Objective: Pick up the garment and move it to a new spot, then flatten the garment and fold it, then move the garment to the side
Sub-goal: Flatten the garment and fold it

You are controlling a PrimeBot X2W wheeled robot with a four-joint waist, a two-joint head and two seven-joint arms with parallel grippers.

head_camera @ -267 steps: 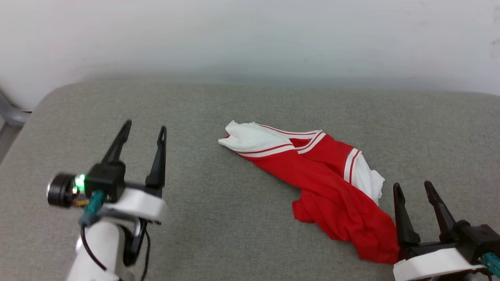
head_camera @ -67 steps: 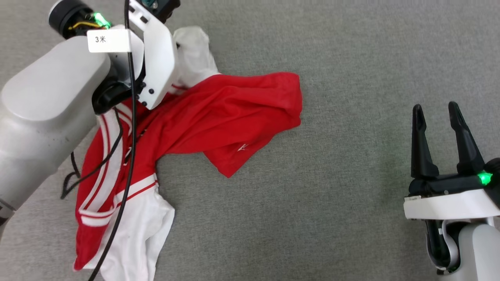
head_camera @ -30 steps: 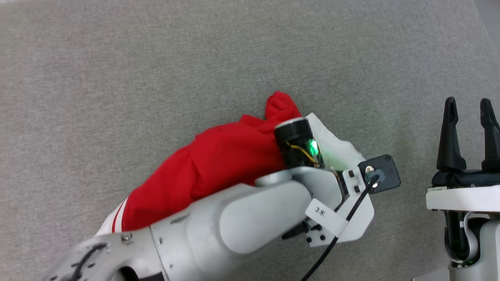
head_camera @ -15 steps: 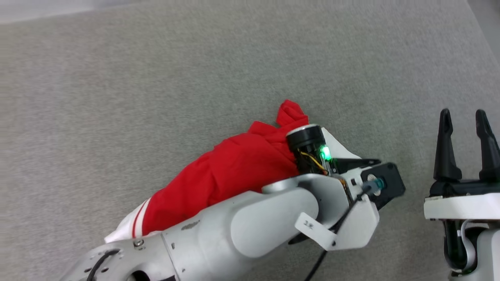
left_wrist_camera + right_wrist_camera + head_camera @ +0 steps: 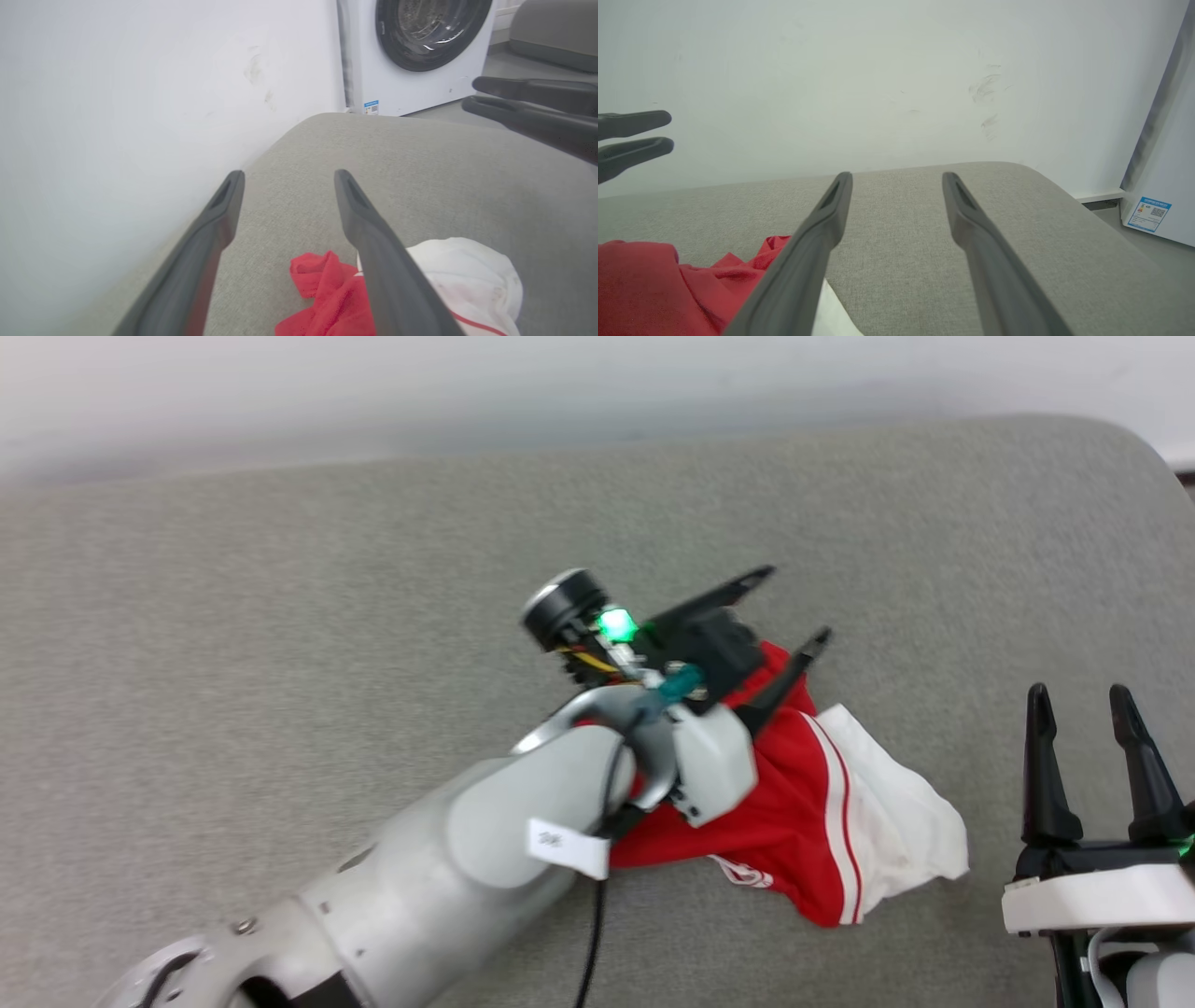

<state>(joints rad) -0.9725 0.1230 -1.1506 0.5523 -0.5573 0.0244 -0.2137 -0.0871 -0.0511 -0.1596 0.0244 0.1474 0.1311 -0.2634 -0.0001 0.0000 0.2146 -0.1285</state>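
So your left gripper [image 5: 795,604] is open. A second ago it was down at the garment, and now its fingers are spread wide and lifted clear with nothing between them. The garment [image 5: 794,793] sits in a crumpled heap on the grey cushion [image 5: 280,616], right under the wrist and behind the fingertips. The red body is bunched up, with one white sleeve [image 5: 901,812] spilling toward your right gripper [image 5: 1078,695]. That one's wide open too, empty, near the sleeve but not touching it. I'd call the "move it to a new spot" bit done. Flattening looks like the next job, and it's a proper wad, so you'll probably have to hunt for a hem first.

Writing-wise, not much luck:
- The tag [image 5: 565,845] on the left forearm is too blurred to read.
- There's a sliver of white-edged print [image 5: 742,873] on the red, not legible.
- Past the left fingertips, the washing machine [image 5: 420,56] has a little blue sticker [image 5: 371,107], way too small to make out.
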